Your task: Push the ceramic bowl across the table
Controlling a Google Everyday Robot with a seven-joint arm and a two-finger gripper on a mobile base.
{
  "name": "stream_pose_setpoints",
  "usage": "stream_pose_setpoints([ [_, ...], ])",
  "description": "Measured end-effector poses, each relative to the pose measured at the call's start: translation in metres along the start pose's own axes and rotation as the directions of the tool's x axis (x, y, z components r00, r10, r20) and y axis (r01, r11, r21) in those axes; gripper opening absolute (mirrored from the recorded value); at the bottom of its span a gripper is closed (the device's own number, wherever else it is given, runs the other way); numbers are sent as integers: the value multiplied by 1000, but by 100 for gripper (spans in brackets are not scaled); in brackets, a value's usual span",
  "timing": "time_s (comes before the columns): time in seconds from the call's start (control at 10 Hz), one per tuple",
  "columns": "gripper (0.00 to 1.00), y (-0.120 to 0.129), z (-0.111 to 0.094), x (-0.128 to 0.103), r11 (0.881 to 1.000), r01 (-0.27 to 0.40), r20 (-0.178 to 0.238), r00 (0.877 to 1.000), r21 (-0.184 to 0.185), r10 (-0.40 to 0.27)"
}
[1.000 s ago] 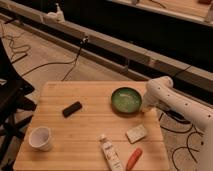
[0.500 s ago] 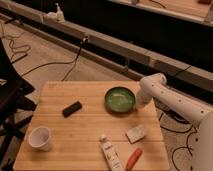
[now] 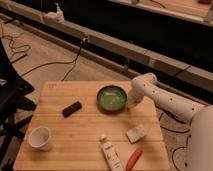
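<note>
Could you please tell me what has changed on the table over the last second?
The ceramic bowl has slid toward the picture's left across the table, pushed by the gripper, which followed at its right rim. Nothing was grasped or released. The white cup, black block, tube, orange item and pale block stayed put.

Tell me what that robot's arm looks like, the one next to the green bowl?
The arm is smooth, glossy white, made of thick rounded tubes with a bulbous joint near its end. No cables show on it, but small dark dots do. Its tool is beside the rim of the ceramic bowl, above the table. It also looks white, but its shape is hard to make out.
</note>
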Motion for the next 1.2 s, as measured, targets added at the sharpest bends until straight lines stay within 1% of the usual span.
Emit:
stream_pose_setpoints([
  [0.4,0,-13,8,-24,999,47,19,999,-1,-47],
  [0.7,0,-24,11,-45,996,88,40,995,3,-88],
  [1.0,0,-29,12,-80,989,148,87,985,5,-148],
  [1.1,0,-28,12,-94,985,172,103,980,4,-171],
  [1.2,0,-26,14,-111,979,205,122,971,2,-203],
])
